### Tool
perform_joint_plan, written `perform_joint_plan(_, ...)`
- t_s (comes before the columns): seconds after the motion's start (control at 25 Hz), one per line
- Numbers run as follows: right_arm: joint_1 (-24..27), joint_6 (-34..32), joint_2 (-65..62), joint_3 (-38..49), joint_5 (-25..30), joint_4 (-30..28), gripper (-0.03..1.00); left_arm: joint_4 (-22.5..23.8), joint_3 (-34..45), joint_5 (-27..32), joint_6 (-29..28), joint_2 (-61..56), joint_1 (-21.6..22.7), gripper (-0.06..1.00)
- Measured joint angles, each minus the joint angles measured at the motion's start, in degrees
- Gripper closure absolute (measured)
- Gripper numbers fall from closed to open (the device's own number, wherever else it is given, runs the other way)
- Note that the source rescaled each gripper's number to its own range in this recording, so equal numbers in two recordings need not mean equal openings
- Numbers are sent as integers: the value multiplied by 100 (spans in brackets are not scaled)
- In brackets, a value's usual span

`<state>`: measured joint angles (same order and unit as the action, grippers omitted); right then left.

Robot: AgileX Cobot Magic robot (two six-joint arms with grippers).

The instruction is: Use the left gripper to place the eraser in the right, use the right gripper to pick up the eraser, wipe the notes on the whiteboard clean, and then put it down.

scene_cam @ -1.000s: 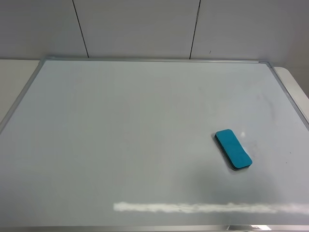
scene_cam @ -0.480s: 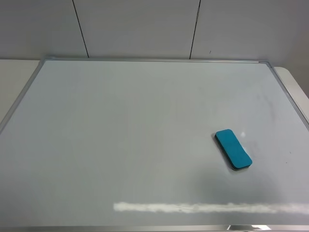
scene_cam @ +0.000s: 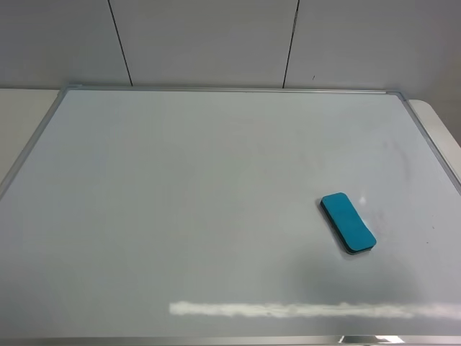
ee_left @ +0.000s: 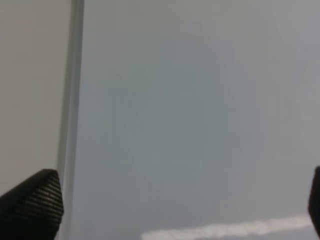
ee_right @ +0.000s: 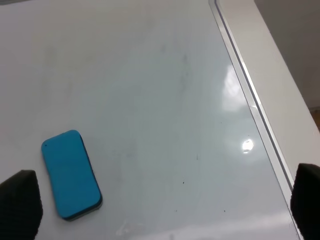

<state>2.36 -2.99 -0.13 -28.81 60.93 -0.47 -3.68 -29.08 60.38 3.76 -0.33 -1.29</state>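
The teal-blue eraser (scene_cam: 348,223) lies flat on the right part of the whiteboard (scene_cam: 202,202), with nothing holding it. It also shows in the right wrist view (ee_right: 71,174). No red notes show on the board in any view. Neither arm shows in the exterior high view. My left gripper (ee_left: 172,205) is open and empty over the board's left frame edge; only its fingertips (ee_left: 31,205) show. My right gripper (ee_right: 164,202) is open and empty, with fingertips (ee_right: 20,205) set wide apart, above the board and back from the eraser.
The silver frame (scene_cam: 230,89) runs round the board, and its right edge shows in the right wrist view (ee_right: 250,100). A white table surface (scene_cam: 21,108) lies outside the frame. A panelled wall (scene_cam: 216,43) stands behind. A glare streak (scene_cam: 288,310) crosses the board's near edge.
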Motion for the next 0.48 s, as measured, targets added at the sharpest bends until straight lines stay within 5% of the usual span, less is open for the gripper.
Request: perform_joint_plan(0.48,109,97,0,0,2,6,-3,0,0,0,6,0,0,-5)
